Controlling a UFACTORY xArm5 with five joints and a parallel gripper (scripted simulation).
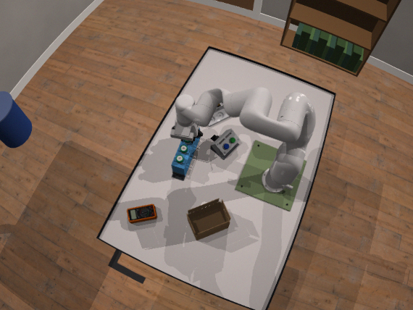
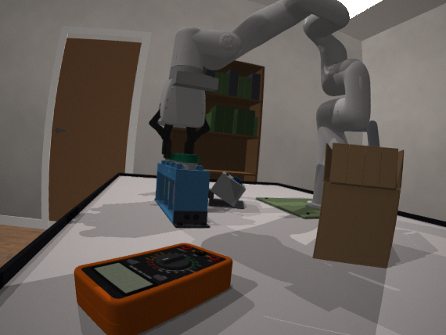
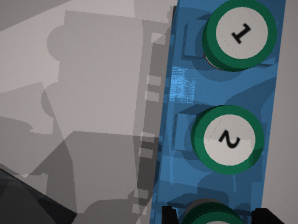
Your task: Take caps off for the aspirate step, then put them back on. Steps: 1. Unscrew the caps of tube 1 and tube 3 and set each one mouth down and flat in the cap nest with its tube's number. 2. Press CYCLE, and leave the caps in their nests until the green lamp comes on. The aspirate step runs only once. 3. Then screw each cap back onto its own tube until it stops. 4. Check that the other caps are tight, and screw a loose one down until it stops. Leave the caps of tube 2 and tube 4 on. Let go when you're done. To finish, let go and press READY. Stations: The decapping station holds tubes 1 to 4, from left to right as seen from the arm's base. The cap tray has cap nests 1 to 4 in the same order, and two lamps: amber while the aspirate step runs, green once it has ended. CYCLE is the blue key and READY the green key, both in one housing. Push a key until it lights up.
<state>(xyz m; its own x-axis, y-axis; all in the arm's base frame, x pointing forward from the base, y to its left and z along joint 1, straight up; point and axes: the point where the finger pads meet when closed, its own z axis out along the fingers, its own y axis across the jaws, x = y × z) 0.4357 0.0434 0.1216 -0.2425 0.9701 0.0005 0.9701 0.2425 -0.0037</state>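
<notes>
Gripper over decapping station — fingers set around cap 3.

Top: arm reaches over the blue decapping station; key housing just beside it, multimeter and cardboard box well apart. Exterior: gripper points straight down, black fingers flanking a green cap on the rack top. Wrist: cap 1 and cap 2 seated; cap 3 between the fingers — slackened, no firm clamp.
</notes>
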